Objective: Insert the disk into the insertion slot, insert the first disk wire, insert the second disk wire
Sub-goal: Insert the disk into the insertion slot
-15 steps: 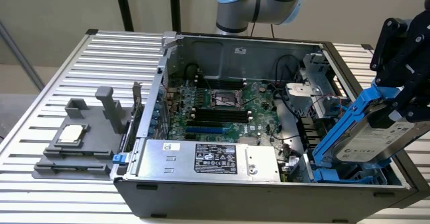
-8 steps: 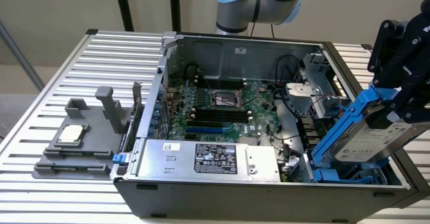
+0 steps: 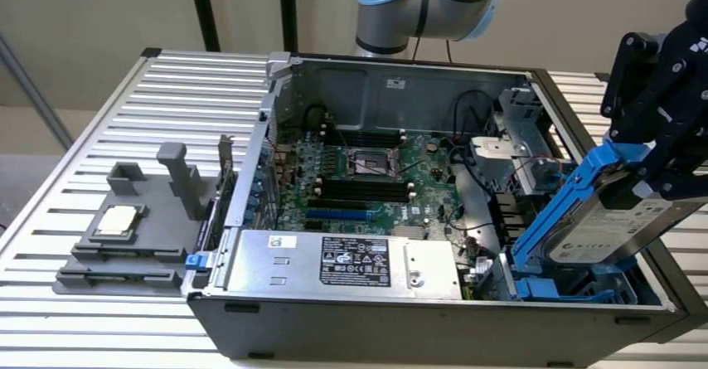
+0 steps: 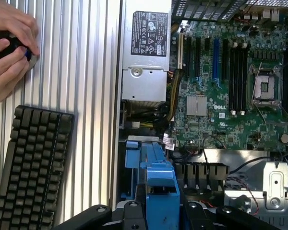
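Holding disk (image 3: 612,220) tilted | gripper (image 3: 655,180) clamped on its upper end | lower end at insertion slot (image 3: 556,291)

The tool (image 3: 651,185) hangs almost straight down from the black wrist, its dark fingers (image 4: 129,218) clamped on both sides of the disk (image 3: 603,230). The arm's grey-and-blue joint (image 3: 426,8) stands well apart from the tool.
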Robot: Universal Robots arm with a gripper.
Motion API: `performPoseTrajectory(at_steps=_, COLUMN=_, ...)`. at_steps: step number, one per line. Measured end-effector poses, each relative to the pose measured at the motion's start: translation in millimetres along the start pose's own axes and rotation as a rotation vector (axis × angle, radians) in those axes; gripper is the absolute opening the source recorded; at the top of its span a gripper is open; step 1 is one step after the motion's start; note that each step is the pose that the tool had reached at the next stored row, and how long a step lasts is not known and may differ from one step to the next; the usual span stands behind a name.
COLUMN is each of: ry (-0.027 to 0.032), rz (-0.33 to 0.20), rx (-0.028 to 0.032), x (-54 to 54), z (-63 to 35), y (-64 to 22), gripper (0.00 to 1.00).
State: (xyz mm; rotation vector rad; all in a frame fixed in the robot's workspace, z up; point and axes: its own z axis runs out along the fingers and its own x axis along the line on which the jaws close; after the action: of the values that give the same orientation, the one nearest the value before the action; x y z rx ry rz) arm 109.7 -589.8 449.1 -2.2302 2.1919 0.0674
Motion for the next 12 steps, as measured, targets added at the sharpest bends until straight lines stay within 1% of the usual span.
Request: performPoseTrajectory(at_steps=12, ry=0.0008, rz=0.000, rx=0.0000, x=-0.2, z=3.4, y=-0.1, gripper=0.32)
